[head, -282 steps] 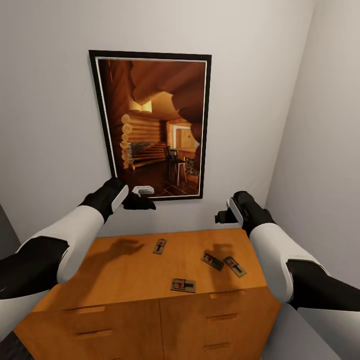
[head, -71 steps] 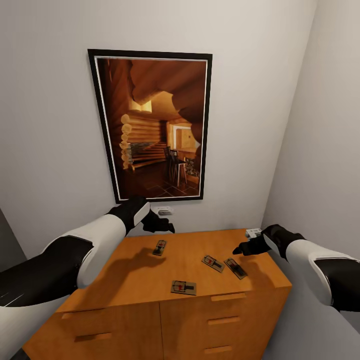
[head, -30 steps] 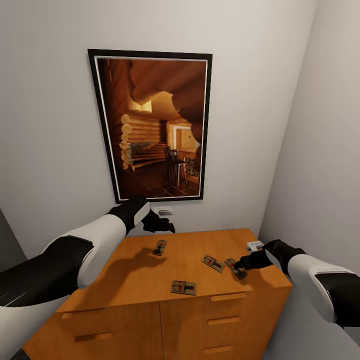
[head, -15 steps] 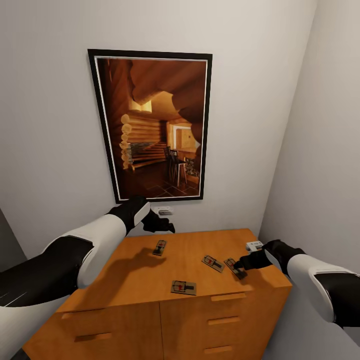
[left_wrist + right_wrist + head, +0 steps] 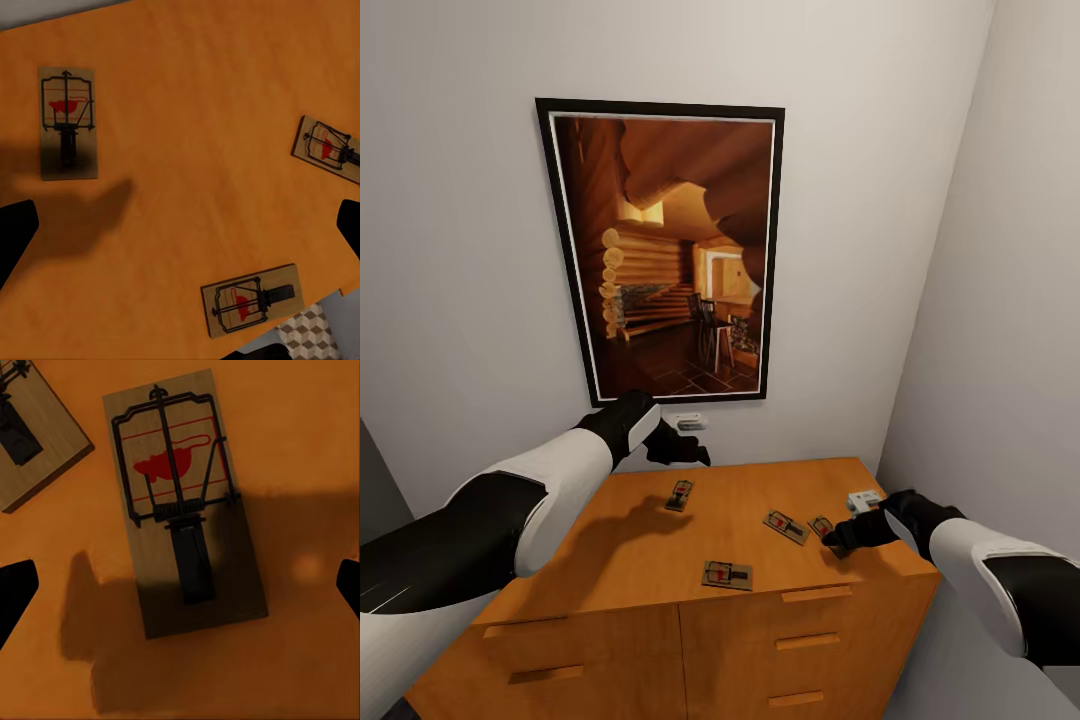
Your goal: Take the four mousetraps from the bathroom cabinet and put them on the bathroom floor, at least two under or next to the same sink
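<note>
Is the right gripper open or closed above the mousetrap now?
Open. In the right wrist view the right gripper has its fingertips at opposite edges, far apart, with the rightmost mousetrap lying flat on the cabinet between them, not gripped.

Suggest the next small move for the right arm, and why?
Probably lower the right tool straight down and close on the rightmost mousetrap. In the right wrist view that trap lies flat on the cabinet top, centred between the open fingertips, with the neighbouring trap off to one side, apparently clear of the grasp.
</note>
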Motion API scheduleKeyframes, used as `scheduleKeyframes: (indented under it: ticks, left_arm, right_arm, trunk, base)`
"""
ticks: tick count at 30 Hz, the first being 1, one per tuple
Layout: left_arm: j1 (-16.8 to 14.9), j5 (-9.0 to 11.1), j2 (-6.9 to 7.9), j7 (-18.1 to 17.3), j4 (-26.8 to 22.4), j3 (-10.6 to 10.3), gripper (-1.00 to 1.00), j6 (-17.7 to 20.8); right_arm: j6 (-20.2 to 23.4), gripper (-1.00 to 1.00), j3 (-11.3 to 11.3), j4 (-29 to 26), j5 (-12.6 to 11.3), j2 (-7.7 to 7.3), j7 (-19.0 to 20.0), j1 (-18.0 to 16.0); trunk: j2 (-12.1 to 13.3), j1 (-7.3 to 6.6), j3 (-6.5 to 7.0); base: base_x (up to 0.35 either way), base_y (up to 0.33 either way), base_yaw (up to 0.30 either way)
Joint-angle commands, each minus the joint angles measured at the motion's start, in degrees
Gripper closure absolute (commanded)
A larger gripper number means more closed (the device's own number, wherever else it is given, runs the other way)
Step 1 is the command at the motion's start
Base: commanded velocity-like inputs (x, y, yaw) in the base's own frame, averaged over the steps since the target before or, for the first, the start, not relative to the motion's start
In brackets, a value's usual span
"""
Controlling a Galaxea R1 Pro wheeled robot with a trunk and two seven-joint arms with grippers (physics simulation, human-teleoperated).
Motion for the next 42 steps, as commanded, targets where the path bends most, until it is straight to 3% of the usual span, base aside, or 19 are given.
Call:
scheduleKeyframes:
  ticks: [1, 42]
  left_arm:
    - [0.0, 0.4, 0.03, -0.1, 0.0, -0.5, -1.00, 0.2]
    - [0.0, 0.4, -0.04, 0.0, -0.1, -0.5, -1.00, 0.2]
  right_arm:
    - [-0.1, -1.00, 0.4, 0.1, 0.1, -0.01, 0.3, 0.1]
    - [-1.4, -1.00, 0.4, 0.1, 0.1, -0.57, 0.3, 0.5]
  trunk:
    - [0.0, 0.02, -0.03]
    - [0.0, 0.02, -0.03]
  base:
    - [0.000, 0.000, 0.000]
    - [0.000, 0.000, 0.000]
